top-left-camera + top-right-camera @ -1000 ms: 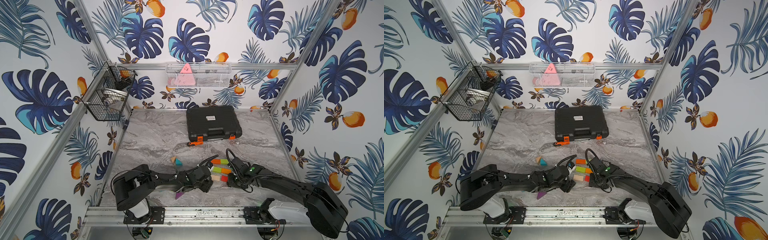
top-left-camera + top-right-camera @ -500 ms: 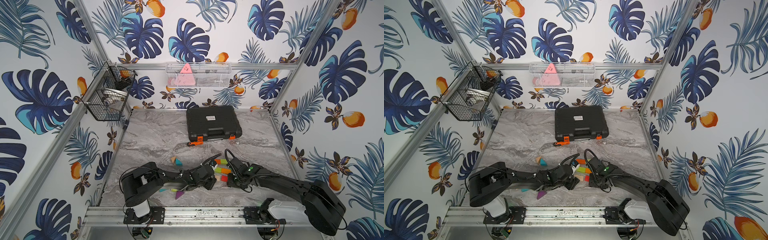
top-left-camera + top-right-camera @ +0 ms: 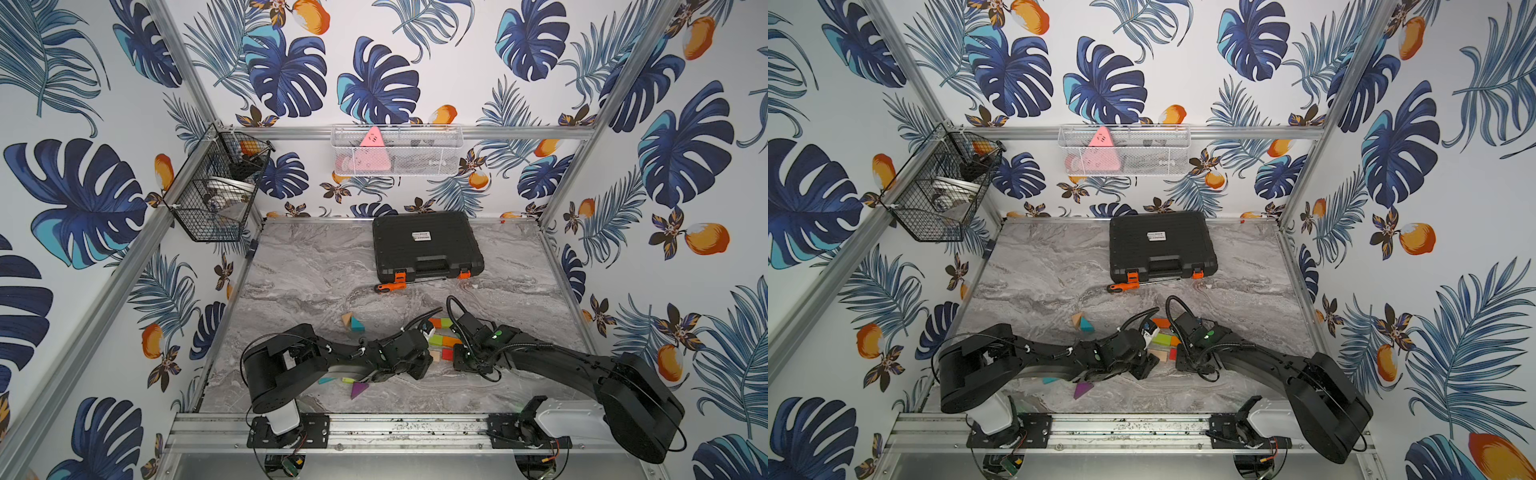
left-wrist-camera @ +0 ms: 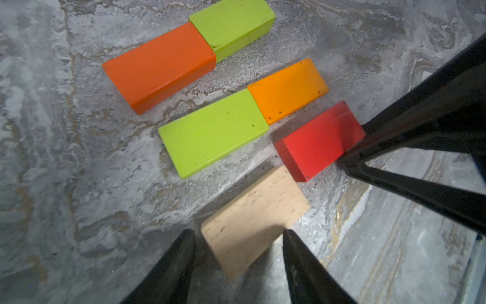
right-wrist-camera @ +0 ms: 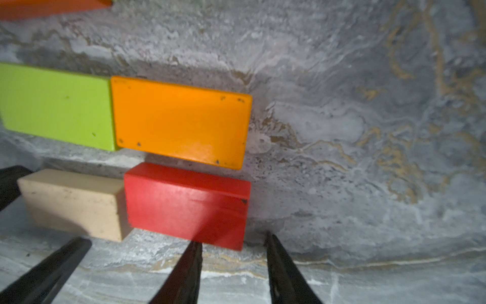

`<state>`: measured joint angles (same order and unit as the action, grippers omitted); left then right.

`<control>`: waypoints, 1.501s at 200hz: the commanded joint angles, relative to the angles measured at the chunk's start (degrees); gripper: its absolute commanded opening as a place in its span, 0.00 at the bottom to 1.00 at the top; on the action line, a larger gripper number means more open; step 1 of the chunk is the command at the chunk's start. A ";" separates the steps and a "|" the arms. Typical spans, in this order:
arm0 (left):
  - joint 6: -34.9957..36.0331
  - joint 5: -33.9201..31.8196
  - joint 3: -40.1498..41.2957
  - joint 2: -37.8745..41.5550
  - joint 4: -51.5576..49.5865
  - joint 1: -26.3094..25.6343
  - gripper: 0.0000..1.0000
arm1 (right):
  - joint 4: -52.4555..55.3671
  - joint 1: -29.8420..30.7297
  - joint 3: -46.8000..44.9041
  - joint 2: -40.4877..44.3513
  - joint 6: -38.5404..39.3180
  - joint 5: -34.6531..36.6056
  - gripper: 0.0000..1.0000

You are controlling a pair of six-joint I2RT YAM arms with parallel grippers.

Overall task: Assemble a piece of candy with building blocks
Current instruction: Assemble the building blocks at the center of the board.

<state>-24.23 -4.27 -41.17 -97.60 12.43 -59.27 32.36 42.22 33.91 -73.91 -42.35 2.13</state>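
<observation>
Your left arm [image 3: 345, 360] hides most of a teal block [image 3: 326, 380] and a yellow-green block [image 3: 347, 379], so their shapes are unclear. You have six oblong blocks clustered front-centre: two lime blocks [image 4: 213, 131], a red-orange block [image 4: 157, 68], an orange block [image 4: 288, 90], a red block [image 5: 186, 205] and a plain wood block [image 4: 252, 218]. Both arms lie low, wrists facing each other. Your left gripper [image 4: 238, 234] straddles the plain wood block, but I can't tell whether it pinches. Your right gripper [image 5: 231, 242] is parted and empty, tips at the red block.

Matte-black jointed arms [image 3: 299, 365], white base housings [image 3: 571, 417]; looped black cable [image 3: 449, 300] and green light [image 3: 495, 333] behind the right pincer [image 5: 232, 240].
</observation>
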 commanded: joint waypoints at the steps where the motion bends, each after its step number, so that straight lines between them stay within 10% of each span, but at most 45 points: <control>1: -0.14 2.34 1.59 0.49 -10.97 0.03 0.60 | -1.06 0.06 0.13 -0.20 0.45 0.23 0.43; 300: -1.90 -6.81 -2.17 -4.61 -16.82 -2.52 0.48 | -2.60 0.06 -0.80 0.92 0.93 0.34 0.43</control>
<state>-24.16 -13.98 -43.77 -100.33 8.19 -61.84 30.09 42.22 33.12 -73.25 -41.32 2.26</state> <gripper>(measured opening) 0.500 0.428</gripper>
